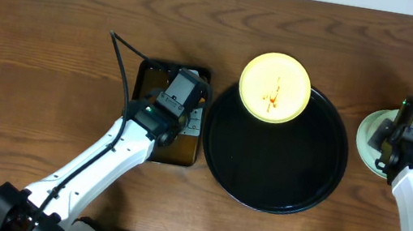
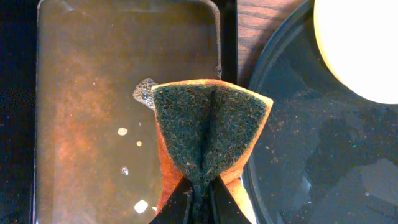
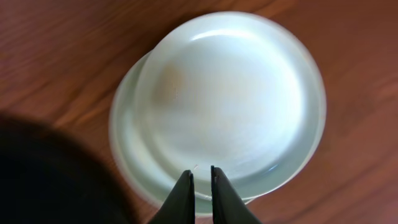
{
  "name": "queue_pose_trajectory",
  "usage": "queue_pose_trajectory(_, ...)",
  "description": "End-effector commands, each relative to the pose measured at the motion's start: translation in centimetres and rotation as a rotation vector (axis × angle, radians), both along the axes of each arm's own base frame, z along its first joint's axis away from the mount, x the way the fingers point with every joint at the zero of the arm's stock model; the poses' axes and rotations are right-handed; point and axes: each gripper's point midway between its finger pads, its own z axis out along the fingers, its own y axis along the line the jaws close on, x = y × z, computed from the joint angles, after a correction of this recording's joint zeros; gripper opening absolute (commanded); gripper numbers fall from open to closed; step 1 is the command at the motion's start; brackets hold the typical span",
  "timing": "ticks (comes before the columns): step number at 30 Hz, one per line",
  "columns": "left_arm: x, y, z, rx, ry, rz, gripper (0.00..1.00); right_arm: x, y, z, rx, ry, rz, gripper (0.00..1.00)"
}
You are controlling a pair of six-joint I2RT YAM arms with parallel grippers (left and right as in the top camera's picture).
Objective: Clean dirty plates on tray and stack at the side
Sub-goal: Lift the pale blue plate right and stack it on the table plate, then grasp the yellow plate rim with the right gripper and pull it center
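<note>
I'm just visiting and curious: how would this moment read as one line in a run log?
left gripper: pinching sponge over pan | right gripper: at stacked mint plates, grip unclear | yellow plate: dirty, on tray

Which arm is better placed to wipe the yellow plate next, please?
Left. The left gripper is shut on the sponge beside the tray; the right gripper is at the stacked pale plates, without a sponge.

Nothing to read here, honestly. No text, label, brand or number shows on the pale yellow plate (image 1: pixel 277 73), the black tray (image 1: pixel 281 168), the mint-white plates (image 3: pixel 230 93), the sponge (image 2: pixel 208 124) or the dark pan (image 2: pixel 81 93).
</note>
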Motion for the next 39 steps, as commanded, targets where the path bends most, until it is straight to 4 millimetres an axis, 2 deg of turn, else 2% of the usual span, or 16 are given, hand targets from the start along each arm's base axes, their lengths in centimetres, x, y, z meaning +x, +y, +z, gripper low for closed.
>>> queue_pose_trajectory(1,0.0,0.4,-0.1,0.019,-0.002,-0.001,0.08,0.8,3.8,-0.8,0.141,0.004,0.152,0.13)
queue_pose_trajectory(4,-0.2,0.5,-0.2,0.025,0.008,-0.002,0.08,0.9,6.2,-1.1,0.204,0.010,0.228,0.15)
queue_pose_trajectory(9,-0.4,0.6,-0.3,0.028,0.014,-0.002,0.08,1.6,12.0,-0.6,0.374,-0.021,0.460,0.26)
queue_pose_trajectory(11,-0.4,0.6,-0.3,0.028,0.014,-0.001,0.08,1.7,14.2,0.4,0.437,-0.036,0.555,0.38)
queue_pose_trajectory(12,-0.4,0.6,-0.3,0.028,0.014,-0.002,0.08,1.7,14.7,0.8,0.453,-0.037,0.571,0.41)
queue_pose_trajectory(13,-0.4,0.6,-0.3,0.028,0.014,-0.002,0.08,1.8,15.7,2.2,0.476,-0.037,0.605,0.42)
queue_pose_trajectory(15,-0.4,0.6,-0.3,0.028,0.014,-0.002,0.08,1.9,16.5,4.0,0.481,-0.039,0.648,0.49)
queue_pose_trajectory(20,-0.3,0.6,-0.3,0.034,0.012,-0.012,0.08,3.3,16.6,9.1,0.434,-0.065,0.711,0.59)
queue_pose_trajectory(22,-0.3,0.6,-0.3,0.041,0.010,-0.024,0.08,4.1,16.5,10.0,0.420,-0.066,0.731,0.60)
queue_pose_trajectory(24,-0.3,0.7,-0.3,0.051,0.005,-0.037,0.08,5.0,16.6,10.0,0.421,-0.050,0.745,0.63)
queue_pose_trajectory(27,0.0,1.3,-0.2,0.084,-0.012,-0.020,0.08,6.1,17.7,8.7,0.478,-0.019,0.806,0.65)
queue_pose_trajectory(31,0.3,1.7,0.0,0.107,-0.027,-0.009,0.08,7.7,17.6,5.0,0.502,0.050,0.782,0.63)
queue_pose_trajectory(34,0.3,1.7,0.0,0.107,-0.027,-0.009,0.08,8.7,17.6,1.9,0.525,0.103,0.770,0.62)
queue_pose_trajectory(39,0.3,1.7,0.0,0.107,-0.027,-0.009,0.08,10.1,17.7,-4.5,0.571,0.196,0.744,0.58)
